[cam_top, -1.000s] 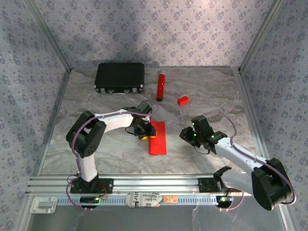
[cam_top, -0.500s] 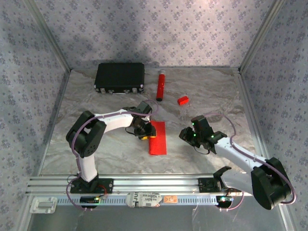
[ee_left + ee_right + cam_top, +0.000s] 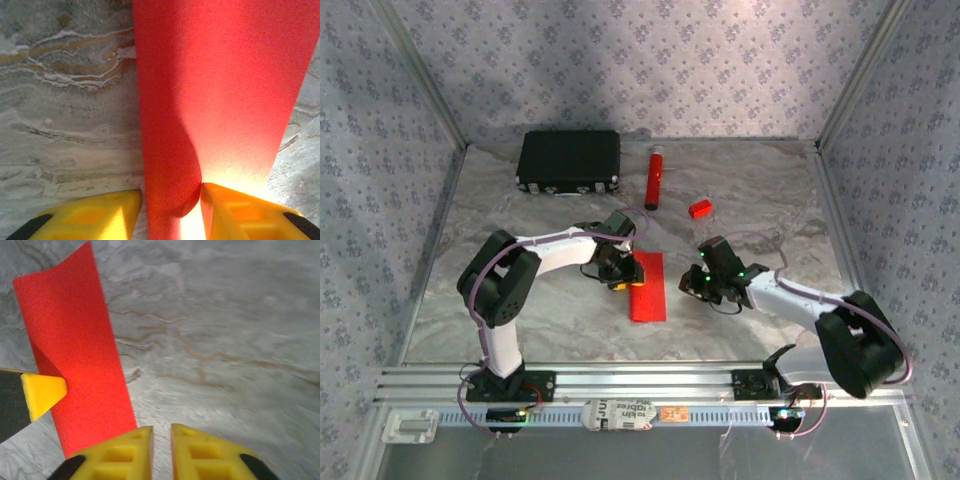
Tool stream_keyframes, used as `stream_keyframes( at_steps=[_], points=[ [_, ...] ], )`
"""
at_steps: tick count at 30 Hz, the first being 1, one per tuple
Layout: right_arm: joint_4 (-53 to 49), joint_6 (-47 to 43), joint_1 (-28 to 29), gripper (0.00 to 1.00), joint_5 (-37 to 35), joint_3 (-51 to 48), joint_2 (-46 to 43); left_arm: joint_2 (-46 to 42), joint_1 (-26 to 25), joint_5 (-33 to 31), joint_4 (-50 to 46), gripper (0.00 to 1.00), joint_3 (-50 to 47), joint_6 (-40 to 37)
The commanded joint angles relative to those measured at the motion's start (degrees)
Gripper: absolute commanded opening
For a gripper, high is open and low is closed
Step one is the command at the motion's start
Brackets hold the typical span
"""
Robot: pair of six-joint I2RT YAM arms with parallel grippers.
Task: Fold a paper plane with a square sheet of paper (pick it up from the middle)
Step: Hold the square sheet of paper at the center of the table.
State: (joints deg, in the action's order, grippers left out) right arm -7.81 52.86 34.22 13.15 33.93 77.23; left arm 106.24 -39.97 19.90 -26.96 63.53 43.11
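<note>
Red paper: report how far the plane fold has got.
Done: the red paper lies folded into a narrow strip on the table. In hand: the left gripper straddles its long left edge; the right gripper hangs beside it, nearly shut, empty. Left: nose and wing folds.

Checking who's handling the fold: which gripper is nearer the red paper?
Left. The left gripper is at the red paper, fingers astride its far left edge; the right gripper hangs just right of it, apart, fingers nearly closed.
</note>
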Motion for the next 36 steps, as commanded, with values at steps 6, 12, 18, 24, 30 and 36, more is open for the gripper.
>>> stream_keyframes(
  at_steps=[6,12,18,24,30,36],
  points=[
    [6.17,-1.09,2.84,0.04,3.42,6.79,9.27,5.71,0.58,-7.10,0.49,0.40,-3.57,-0.42],
    [7.32,-1.88,3.79,0.01,5.65,10.73,15.48,6.04,0.49,-6.89,0.94,0.40,-3.85,-0.29],
    [7.05,-1.82,4.74,0.01,7.42,13.07,20.26,6.09,0.40,-6.91,1.05,0.40,-3.94,-0.26],
    [2.46,-3.36,4.57,0.01,3.89,10.48,22.43,5.83,0.35,-6.82,1.25,0.40,-3.87,-0.28],
    [2.16,-5.60,3.86,0.01,3.30,7.70,21.57,3.22,0.37,-5.98,1.34,0.41,-3.38,-0.56],
    [0.85,-7.75,3.03,0.01,4.15,8.43,21.66,-5.51,0.78,-3.58,3.58,0.46,-4.22,0.29]
  ],
)
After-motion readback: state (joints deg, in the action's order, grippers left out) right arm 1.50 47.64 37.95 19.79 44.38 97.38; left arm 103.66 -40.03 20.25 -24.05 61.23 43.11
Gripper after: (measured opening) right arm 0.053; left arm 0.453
